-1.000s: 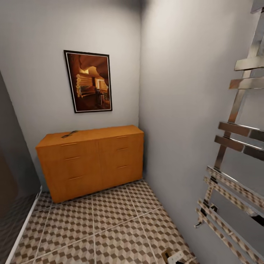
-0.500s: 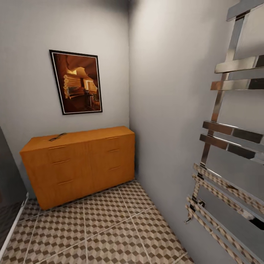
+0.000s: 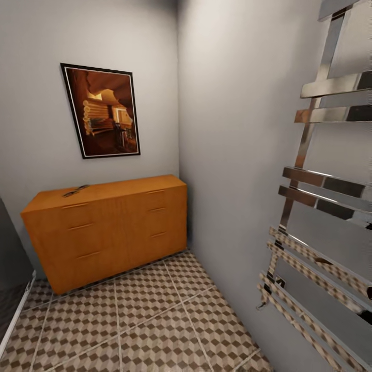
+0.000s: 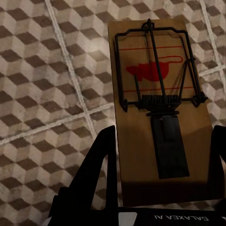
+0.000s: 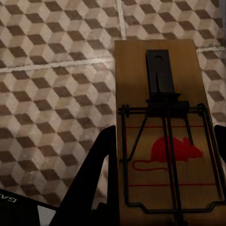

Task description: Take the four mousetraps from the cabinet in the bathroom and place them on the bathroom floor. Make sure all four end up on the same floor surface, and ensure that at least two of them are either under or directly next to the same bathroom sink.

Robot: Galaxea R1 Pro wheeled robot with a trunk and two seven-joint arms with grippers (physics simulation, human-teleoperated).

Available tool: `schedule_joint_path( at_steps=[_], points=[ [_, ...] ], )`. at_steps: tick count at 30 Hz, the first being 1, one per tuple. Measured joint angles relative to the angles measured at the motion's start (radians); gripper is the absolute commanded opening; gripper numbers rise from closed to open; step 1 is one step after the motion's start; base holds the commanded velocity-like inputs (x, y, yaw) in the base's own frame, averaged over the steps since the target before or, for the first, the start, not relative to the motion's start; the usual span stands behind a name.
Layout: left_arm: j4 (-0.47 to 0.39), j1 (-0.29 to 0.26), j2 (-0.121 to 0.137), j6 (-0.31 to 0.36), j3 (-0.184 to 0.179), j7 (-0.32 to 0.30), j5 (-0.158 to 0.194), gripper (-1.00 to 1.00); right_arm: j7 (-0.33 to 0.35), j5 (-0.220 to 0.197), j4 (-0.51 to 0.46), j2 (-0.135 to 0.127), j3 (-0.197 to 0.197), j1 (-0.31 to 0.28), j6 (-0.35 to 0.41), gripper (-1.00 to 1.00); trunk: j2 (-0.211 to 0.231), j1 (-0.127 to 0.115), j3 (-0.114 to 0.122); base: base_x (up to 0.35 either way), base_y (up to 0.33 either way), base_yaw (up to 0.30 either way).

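While each wrist view looks down on patterned tiles, a mousetrap sits between the dark fingers in both. The left claw [image 4: 162,141] is clamped on a mousetrap [image 4: 160,108], its wire bar and red mouse print plain, its near end in shadow just short of the claw body. The right claw [image 5: 165,141] grips a second mousetrap [image 5: 162,132] the same way; the right finger shows as only a sliver at the frame edge. Both traps hang above the bathroom floor [image 3: 150,320], and whether they touch it cannot be told. From the head view, the cabinet [image 3: 106,230] stands against the back wall in the corner, drawers closed. Near its top's back left corner lies a small dark object [image 3: 76,190], too small to identify. A framed picture [image 3: 102,111] hangs above; a chrome towel rail [image 3: 320,206] is cut off at the right.
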Motion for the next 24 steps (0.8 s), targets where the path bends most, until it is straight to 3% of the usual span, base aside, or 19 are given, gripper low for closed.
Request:
schedule_joint_path(
  at_steps=[14,24],
  points=[
    [0.0,0.002,-0.001,0.0,0.0,0.0,0.0,-1.0,0.0,-0.003,0.038,0.001,-0.003,0.014,0.004,-1.0,0.0,0.0,-0.019,0.0,0.0,-0.197],
    [0.0,0.033,-0.014,-0.004,0.001,0.0,-0.001,-1.0,0.001,-0.002,0.05,0.001,-0.006,0.048,0.003,-1.0,0.0,0.0,-0.03,0.0,0.0,-0.23]
  ],
)
